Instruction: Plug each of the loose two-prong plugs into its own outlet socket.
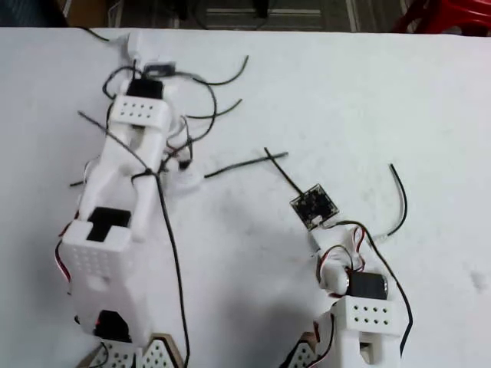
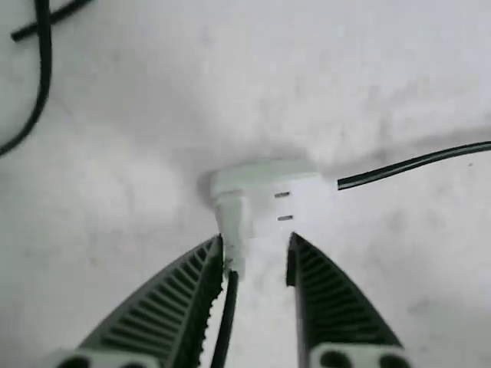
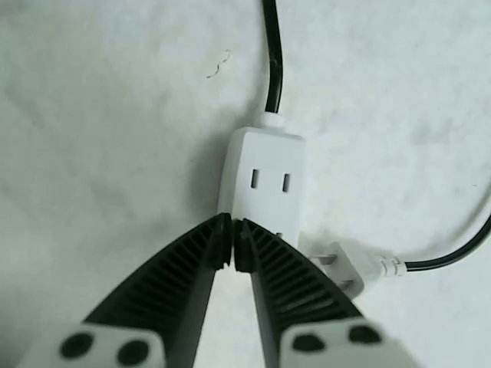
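In the left wrist view a white socket piece [image 2: 257, 192] with two small slots lies on the table. The black cable [image 2: 225, 322] of a white plug seated in it runs back between the fingers of my left gripper [image 2: 257, 257], which stands open around that plug. In the right wrist view a white outlet socket [image 3: 265, 180] with two slots lies flat, its black cord [image 3: 272, 69] leading away. My right gripper [image 3: 232, 245] is shut, its tips together over the socket's near end. A white two-prong plug [image 3: 349, 272] lies just beside that socket, partly under one finger [image 3: 295, 287].
Several loose black wires [image 1: 245, 165] cross the white table [image 1: 430, 100] between the arms, and one cord leads away from the left socket piece. The left arm [image 1: 134, 153] stretches up the left side; the right arm [image 1: 360, 307] sits low right.
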Tool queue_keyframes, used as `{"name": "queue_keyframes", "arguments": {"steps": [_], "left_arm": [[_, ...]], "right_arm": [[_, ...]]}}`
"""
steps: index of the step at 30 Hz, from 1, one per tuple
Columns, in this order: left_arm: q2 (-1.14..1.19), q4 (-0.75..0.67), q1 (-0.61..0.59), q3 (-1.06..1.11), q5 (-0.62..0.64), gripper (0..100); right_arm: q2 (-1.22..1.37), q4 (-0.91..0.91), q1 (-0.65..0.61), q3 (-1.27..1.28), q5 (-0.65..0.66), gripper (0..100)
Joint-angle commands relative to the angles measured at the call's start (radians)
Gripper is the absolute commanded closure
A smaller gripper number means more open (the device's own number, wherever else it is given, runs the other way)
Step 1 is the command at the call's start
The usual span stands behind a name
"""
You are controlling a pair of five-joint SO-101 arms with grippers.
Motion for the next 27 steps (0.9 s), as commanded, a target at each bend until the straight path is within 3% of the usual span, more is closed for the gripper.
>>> {"name": "queue_keyframes", "arguments": {"steps": [1, 4, 12, 21, 27], "left_arm": [[-0.012, 0.028, -0.007, -0.189, -0.196, 77], [-0.012, 0.034, -0.002, -0.247, -0.333, 72], [-0.008, 0.094, 0.096, -0.175, -0.905, 67], [-0.008, -0.206, 0.071, 0.144, -1.063, 67], [-0.007, -0.385, 0.013, 0.285, -1.079, 67]], "right_arm": [[0.002, -0.015, 0.004, 0.008, 0.000, 98.0], [0.002, -0.015, 0.004, 0.008, 0.000, 98.0], [0.002, -0.015, 0.004, 0.008, 0.000, 98.0], [0.002, -0.015, 0.004, 0.008, 0.000, 98.0], [0.002, -0.015, 0.004, 0.008, -0.002, 98.0]]}}
